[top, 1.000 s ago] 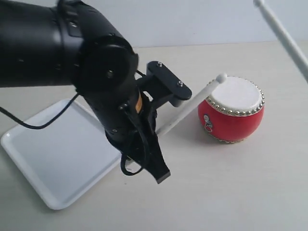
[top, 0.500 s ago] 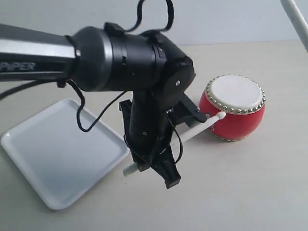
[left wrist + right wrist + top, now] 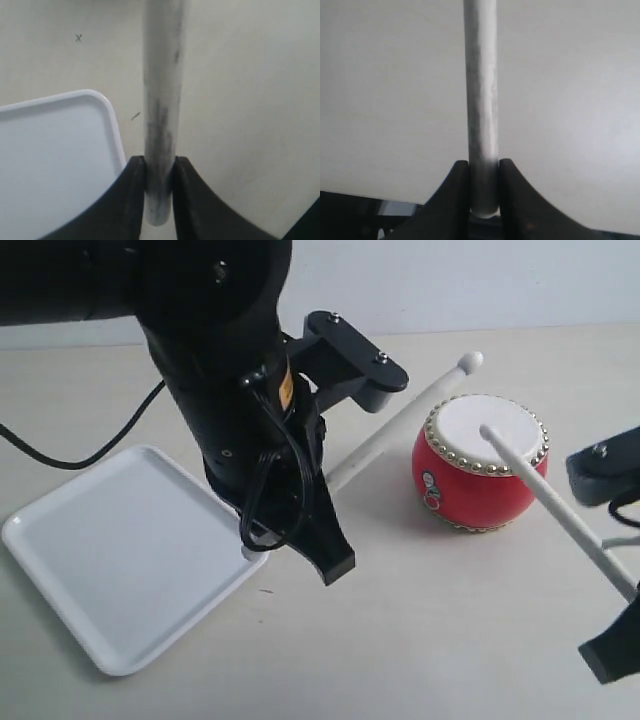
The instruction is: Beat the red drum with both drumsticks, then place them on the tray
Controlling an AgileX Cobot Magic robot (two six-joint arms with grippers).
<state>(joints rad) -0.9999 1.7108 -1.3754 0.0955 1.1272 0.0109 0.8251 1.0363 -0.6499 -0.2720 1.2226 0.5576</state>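
Note:
The red drum [image 3: 478, 485] stands on the table right of centre. My left gripper [image 3: 338, 472] [image 3: 160, 167] is shut on one drumstick [image 3: 400, 428] [image 3: 162, 100]. That stick slants up, and its tip hangs just above the drum's far left rim. My right gripper [image 3: 615, 560] [image 3: 484, 170] is shut on the other drumstick [image 3: 550, 502] [image 3: 481, 90], whose tip rests on the off-white skin. The white tray [image 3: 60, 540] [image 3: 114, 125] lies at the left, beside the left gripper, with nothing on it.
A black cable [image 3: 60, 458] loops from the left arm over the table behind the tray. The bulky left arm [image 3: 220, 340] hangs over the tray's right corner. A pale wall closes the back of the beige table [image 3: 430, 640].
The left drumstick dipped beside the drum half a second ago and has swung back up above its rim. The right drumstick came down from the upper right onto the skin.

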